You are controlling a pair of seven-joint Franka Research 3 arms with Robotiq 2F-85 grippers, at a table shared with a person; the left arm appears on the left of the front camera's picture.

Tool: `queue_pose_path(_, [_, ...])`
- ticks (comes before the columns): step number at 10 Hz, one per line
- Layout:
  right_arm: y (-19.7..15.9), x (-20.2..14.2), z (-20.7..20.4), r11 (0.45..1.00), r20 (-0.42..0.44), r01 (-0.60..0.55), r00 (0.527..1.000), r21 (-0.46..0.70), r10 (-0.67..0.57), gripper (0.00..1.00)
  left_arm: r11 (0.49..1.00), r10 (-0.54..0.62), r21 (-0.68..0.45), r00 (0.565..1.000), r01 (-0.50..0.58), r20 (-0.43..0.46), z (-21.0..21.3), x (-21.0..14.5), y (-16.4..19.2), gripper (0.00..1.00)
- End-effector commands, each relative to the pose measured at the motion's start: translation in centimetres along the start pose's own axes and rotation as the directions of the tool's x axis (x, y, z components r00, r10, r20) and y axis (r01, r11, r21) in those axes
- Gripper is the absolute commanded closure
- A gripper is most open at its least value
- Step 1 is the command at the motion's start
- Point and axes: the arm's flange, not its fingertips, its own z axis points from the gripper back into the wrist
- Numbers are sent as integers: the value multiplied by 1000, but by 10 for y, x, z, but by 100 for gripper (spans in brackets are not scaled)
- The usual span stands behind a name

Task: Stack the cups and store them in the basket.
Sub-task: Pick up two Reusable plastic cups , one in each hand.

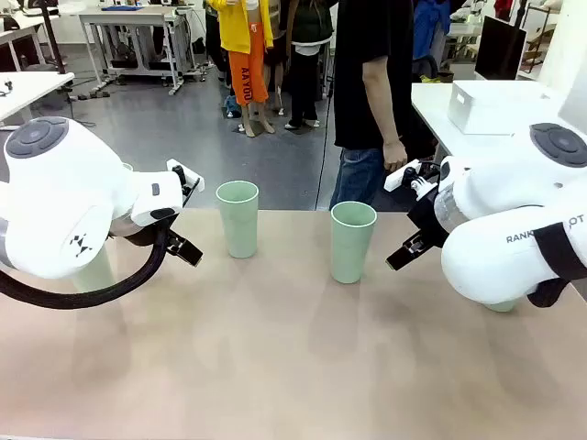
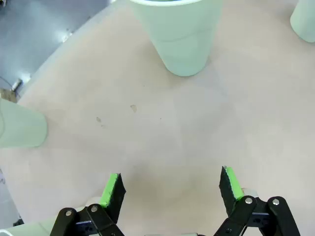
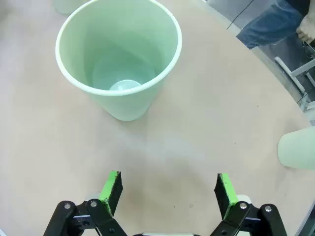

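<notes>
Two pale mint-green cups stand upright on the tan table in the front view, one left of centre (image 1: 238,218) and one at centre (image 1: 353,240). My left gripper (image 2: 170,184) is open over bare table, with a cup (image 2: 179,37) ahead of it, a second cup (image 2: 19,129) to its left and a third cup (image 2: 305,19) at the upper right. Facing the mouth of an empty upright cup (image 3: 120,54), my right gripper (image 3: 167,189) is open and short of it; another cup (image 3: 298,147) stands at the right edge. The basket is out of view.
A person in a black top and jeans stands at the table's far edge, one hand (image 1: 394,156) hanging near my right arm. A white box (image 1: 491,105) sits on a side table at the back right. The table's near half (image 1: 293,367) is bare.
</notes>
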Motion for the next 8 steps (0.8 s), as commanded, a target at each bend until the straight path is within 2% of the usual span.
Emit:
queue_pose_path(1, [0, 0, 0, 1000, 0, 0, 1000, 0, 0, 0, 1000, 0, 0, 1000, 0, 0, 0, 0, 0, 0])
queue_pose_path(8, [0, 0, 0, 1000, 0, 0, 1000, 0, 0, 0, 1000, 0, 0, 1000, 0, 0, 0, 0, 0, 0])
